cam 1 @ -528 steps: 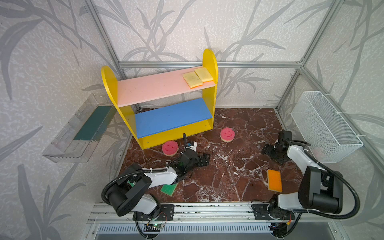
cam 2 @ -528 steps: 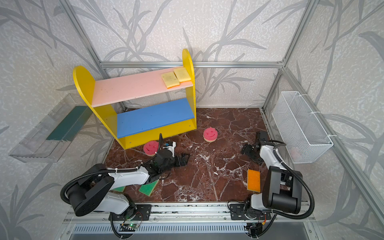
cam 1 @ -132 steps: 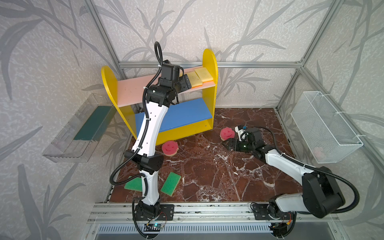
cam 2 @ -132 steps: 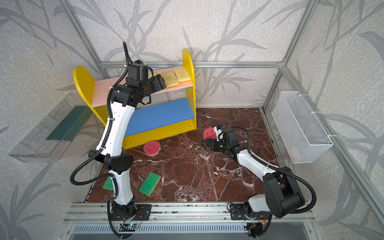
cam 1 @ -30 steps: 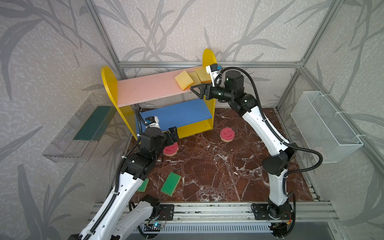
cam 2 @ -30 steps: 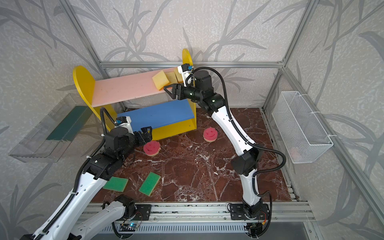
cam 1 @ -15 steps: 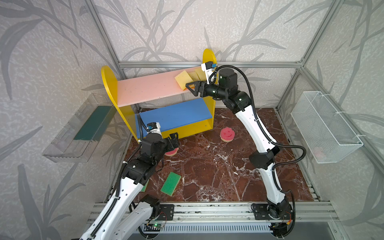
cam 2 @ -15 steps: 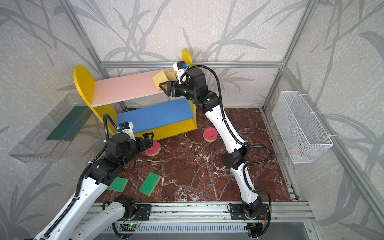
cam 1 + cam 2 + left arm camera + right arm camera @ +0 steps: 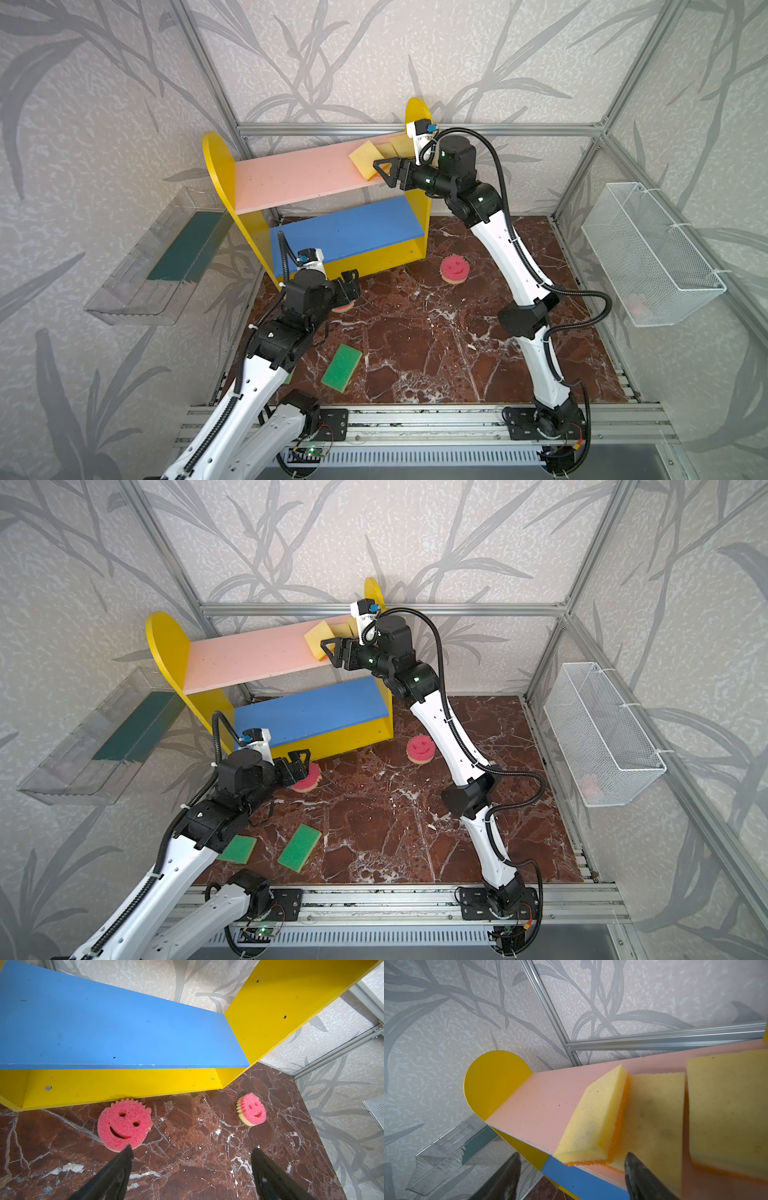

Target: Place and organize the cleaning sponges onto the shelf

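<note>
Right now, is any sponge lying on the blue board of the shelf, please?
No, the blue board shows bare in a top view, with nothing resting on it.

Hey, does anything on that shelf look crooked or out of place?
Yes. On the pink upper board, one yellow sponge sits tilted, propped on its flat neighbour, with a corner reaching over the front edge.

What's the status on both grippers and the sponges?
Left gripper open, empty, by round pink smiley sponge. Right gripper open at pink shelf board. Yellow orange-backed rectangular sponge there tilted on its neighbour. Nothing blocking.
</note>
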Controlling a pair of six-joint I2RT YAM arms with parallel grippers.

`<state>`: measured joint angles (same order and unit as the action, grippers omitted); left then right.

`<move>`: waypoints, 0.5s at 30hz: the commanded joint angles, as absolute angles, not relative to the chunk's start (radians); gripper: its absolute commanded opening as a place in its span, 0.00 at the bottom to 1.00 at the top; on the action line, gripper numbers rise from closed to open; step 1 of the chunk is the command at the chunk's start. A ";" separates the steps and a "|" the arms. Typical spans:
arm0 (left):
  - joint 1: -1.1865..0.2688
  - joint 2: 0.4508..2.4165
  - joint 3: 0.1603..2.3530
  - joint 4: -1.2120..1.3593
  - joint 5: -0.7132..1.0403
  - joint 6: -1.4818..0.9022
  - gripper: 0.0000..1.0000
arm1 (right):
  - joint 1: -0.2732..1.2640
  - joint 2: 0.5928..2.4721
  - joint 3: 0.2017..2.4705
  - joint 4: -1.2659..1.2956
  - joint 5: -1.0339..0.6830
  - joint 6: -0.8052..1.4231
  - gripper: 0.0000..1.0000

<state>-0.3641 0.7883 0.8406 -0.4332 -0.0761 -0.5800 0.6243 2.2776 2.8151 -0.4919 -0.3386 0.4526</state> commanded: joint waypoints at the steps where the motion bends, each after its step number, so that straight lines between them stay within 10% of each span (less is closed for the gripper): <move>1: -0.360 0.775 0.835 -0.423 -0.070 -0.583 0.90 | 0.618 2.296 2.842 -0.439 -0.324 0.462 0.76; 15: -0.360 0.765 0.820 -0.430 -0.063 -0.584 0.90 | 0.614 2.354 2.865 -0.397 -0.330 0.500 0.74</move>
